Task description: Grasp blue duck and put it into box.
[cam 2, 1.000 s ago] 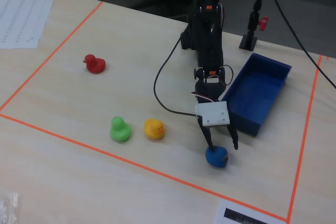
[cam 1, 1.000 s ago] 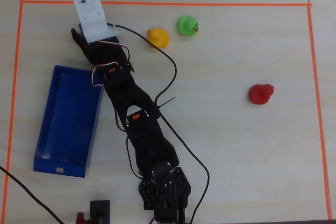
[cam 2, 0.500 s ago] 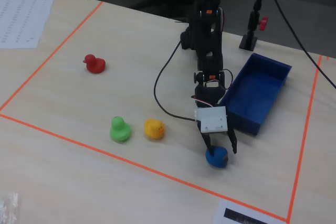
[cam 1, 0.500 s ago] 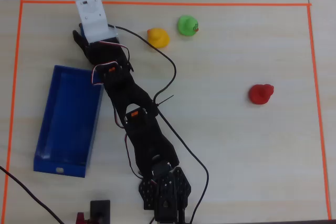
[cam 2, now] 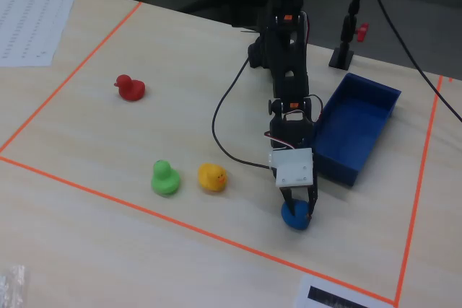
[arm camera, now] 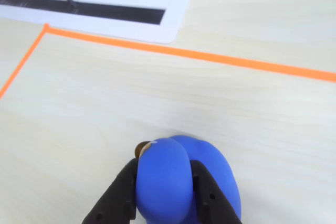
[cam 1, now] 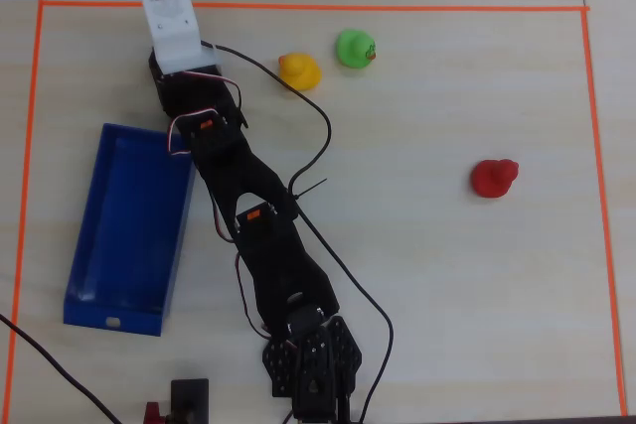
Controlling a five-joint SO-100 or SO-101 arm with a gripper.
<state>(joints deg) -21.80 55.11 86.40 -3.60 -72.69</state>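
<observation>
The blue duck (arm camera: 173,182) sits between my gripper's (arm camera: 164,167) two black fingers, which press on its sides. In the fixed view the gripper (cam 2: 297,209) points down with the duck (cam 2: 294,217) at the table surface, near the front orange tape line. I cannot tell whether the duck touches the table. The dark blue box (cam 2: 339,167) stands a short way behind and right of the duck, empty. In the overhead view the box (cam 1: 111,322) lies left of the arm, and the white wrist mount (cam 1: 171,22) hides the gripper and the duck.
A yellow duck (cam 2: 212,177) and a green duck (cam 2: 164,178) stand left of the gripper, and a red duck (cam 2: 131,88) stands farther left. Orange tape (arm camera: 210,56) frames the work area. A white sheet (arm camera: 131,3) lies beyond it. Black cables trail beside the arm (cam 1: 268,245).
</observation>
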